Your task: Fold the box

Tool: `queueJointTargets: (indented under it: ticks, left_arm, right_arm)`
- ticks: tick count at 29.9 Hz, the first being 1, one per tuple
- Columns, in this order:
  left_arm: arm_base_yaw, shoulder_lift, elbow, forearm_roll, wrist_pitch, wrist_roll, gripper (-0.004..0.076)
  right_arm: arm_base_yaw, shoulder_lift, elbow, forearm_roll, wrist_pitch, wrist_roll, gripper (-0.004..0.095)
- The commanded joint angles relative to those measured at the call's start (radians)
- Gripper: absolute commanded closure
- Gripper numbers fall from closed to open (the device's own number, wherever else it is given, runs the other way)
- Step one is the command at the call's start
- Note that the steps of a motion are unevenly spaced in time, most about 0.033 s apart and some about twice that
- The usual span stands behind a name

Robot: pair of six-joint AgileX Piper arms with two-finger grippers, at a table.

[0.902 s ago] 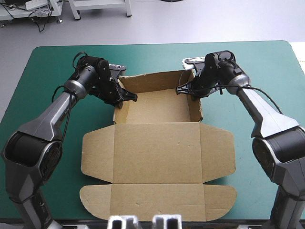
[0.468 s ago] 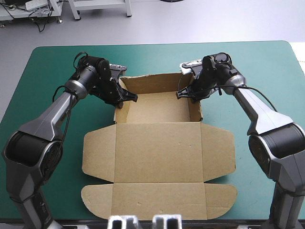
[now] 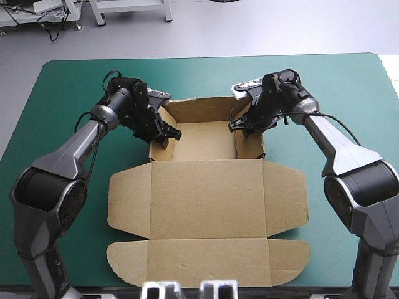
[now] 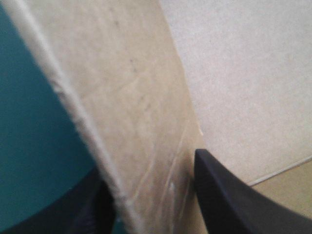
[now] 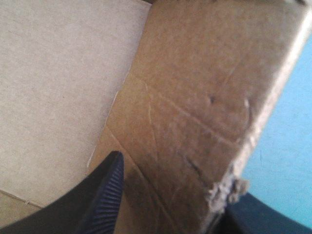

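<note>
The teal-green table (image 3: 56, 87) holds the brown box (image 3: 206, 199) at its middle, lid flat toward the near edge. The left gripper (image 3: 163, 132) loosely straddles the left wall (image 4: 131, 122) and the right gripper (image 3: 242, 124) loosely straddles the right wall (image 5: 204, 97). Board mostly hides each outer finger.

I count one brown box (image 3: 206, 193), a single sheet of board, on one teal-green surface (image 3: 56, 93). I have two pincers, my left pincer (image 3: 168, 134) and right pincer (image 3: 237, 125), four black fingers (image 4: 229, 204) altogether.
</note>
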Motion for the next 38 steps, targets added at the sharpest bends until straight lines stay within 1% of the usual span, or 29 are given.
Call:
queueJointTargets:
  ticks: [1, 6, 13, 15, 18, 20, 24, 28, 33, 38]
  left_arm:
    - [-0.007, -0.056, -0.019, 0.007, 0.062, -0.048, 0.0267]
    - [-0.005, -0.056, -0.057, 0.015, 0.073, -0.109, 0.0262]
    - [-0.005, -0.056, -0.193, 0.015, 0.073, -0.114, 0.0262]
    - [-0.005, -0.056, -0.233, 0.015, 0.073, -0.114, 0.0262]
    - [-0.005, -0.065, -0.291, 0.015, 0.073, -0.114, 0.0262]
    - [-0.005, -0.079, -0.333, 0.015, 0.073, -0.114, 0.0265]
    - [-0.005, -0.139, -0.398, 0.017, 0.073, -0.114, 0.0281]
    - [-0.007, -0.237, -0.416, 0.017, 0.073, -0.114, 0.0338]
    - [-0.007, -0.390, -0.390, 0.008, 0.074, -0.072, 0.0451]
    - [-0.007, -0.551, -0.290, 0.014, 0.074, -0.042, 0.0560]
  right_arm:
    - [0.000, -0.054, -0.028, 0.010, -0.016, -0.008, 0.0480]
    - [-0.002, -0.054, -0.040, 0.004, -0.016, -0.008, 0.0480]
    - [-0.002, -0.054, -0.130, -0.019, 0.005, -0.008, 0.0480]
    - [-0.002, -0.054, -0.169, -0.056, 0.035, -0.008, 0.0480]
    - [-0.002, -0.054, -0.242, -0.164, 0.113, -0.008, 0.0480]
    - [-0.002, -0.062, -0.283, -0.227, 0.130, -0.002, 0.0480]
    - [-0.002, -0.093, -0.329, -0.220, 0.129, 0.000, 0.0480]
    - [-0.002, -0.140, -0.342, -0.158, 0.129, 0.009, 0.0480]
    - [-0.002, -0.202, -0.326, -0.038, 0.129, 0.038, 0.0487]
    - [-0.002, -0.211, -0.297, -0.040, 0.129, 0.056, 0.0496]
